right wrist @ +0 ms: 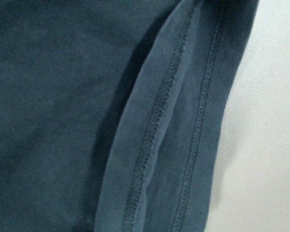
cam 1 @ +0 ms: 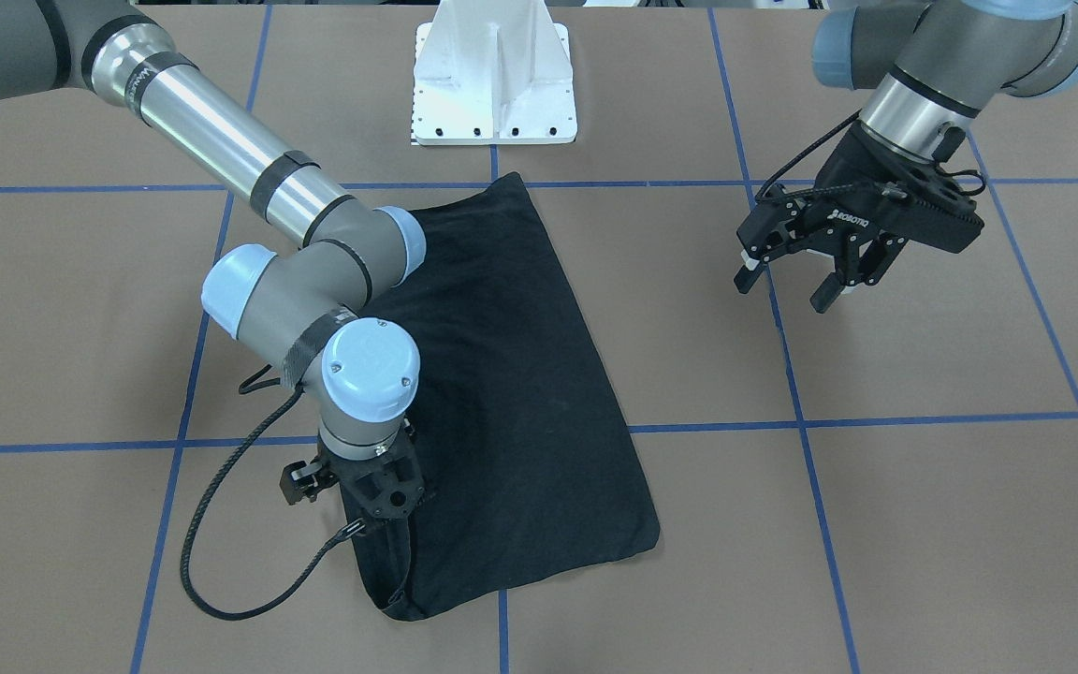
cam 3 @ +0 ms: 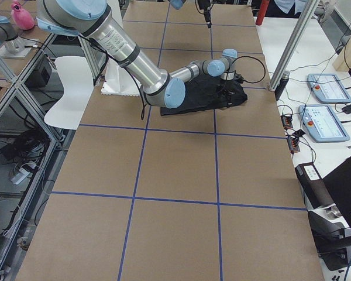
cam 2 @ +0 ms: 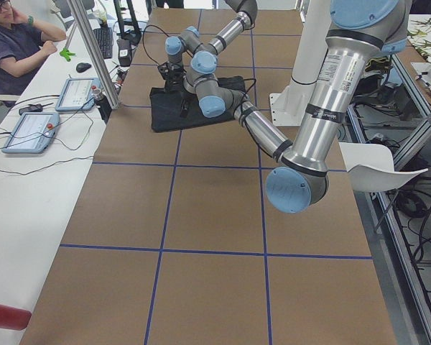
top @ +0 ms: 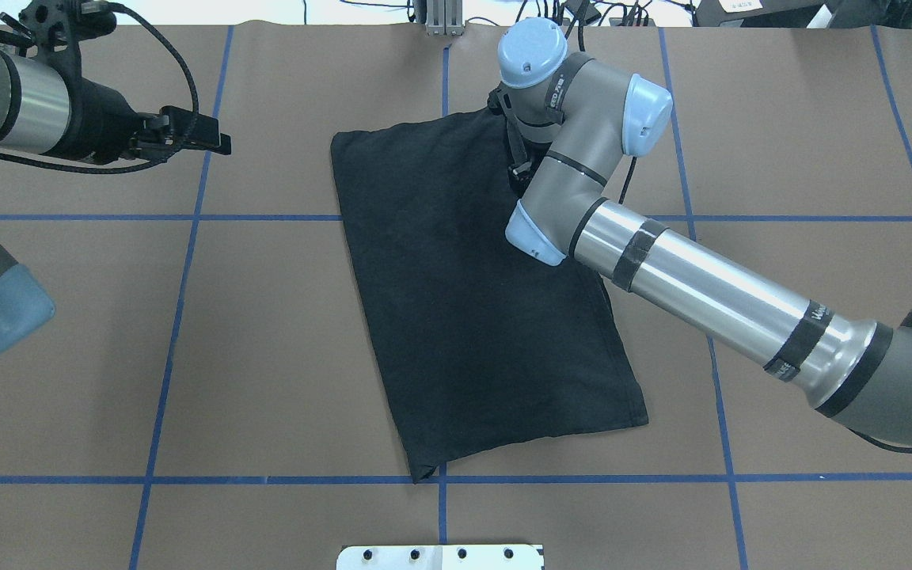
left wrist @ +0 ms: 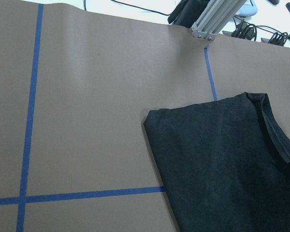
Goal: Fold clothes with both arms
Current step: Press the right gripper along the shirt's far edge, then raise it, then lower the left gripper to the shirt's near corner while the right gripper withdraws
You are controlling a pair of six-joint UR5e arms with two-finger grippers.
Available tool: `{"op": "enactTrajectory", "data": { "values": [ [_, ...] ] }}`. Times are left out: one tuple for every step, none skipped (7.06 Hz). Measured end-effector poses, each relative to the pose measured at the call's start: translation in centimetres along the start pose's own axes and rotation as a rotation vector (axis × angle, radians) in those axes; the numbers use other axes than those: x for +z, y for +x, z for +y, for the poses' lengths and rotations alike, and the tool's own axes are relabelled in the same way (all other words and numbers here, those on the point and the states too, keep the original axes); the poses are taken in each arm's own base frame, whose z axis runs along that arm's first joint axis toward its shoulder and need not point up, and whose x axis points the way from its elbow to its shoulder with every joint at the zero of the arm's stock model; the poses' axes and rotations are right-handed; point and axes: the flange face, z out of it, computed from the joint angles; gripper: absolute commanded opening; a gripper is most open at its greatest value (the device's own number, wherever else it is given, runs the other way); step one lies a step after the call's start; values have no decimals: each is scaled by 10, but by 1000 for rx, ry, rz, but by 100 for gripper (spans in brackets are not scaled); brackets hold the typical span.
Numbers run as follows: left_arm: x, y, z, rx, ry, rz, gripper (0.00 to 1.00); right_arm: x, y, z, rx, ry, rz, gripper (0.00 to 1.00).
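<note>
The black T-shirt (cam 1: 520, 374) lies folded into a long slanted rectangle on the brown table, with its print hidden. It also shows in the overhead view (top: 464, 301) and the left wrist view (left wrist: 222, 164). My right gripper (cam 1: 387, 513) is down at the shirt's corner on the operators' side, at its stitched hem (right wrist: 183, 121). Its fingers are hidden against the black cloth, so I cannot tell whether it grips. In the overhead view the right gripper (top: 518, 158) is mostly under its wrist. My left gripper (cam 1: 784, 290) is open and empty. It hangs above bare table, well off to the shirt's side (top: 214, 144).
The white pedestal base (cam 1: 494, 84) stands at the robot's edge of the table, just behind the shirt's near corner. Blue tape lines (cam 1: 801, 426) grid the table. An operator (cam 2: 14, 43) and control tablets (cam 2: 30, 131) are at a side bench beyond the table's far edge.
</note>
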Motion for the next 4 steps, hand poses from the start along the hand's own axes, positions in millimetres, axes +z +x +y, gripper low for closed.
{"op": "enactTrajectory", "data": {
  "values": [
    [0,0,0,0,0,0,100,-2,28,-2,-14,-1,8,100],
    [0,0,0,0,0,0,100,2,51,1,-22,-9,16,100],
    [0,0,0,0,0,0,100,6,69,4,-23,-16,15,100],
    [0,0,0,1,0,0,100,-1,81,3,-13,-15,-17,100]
  ]
}}
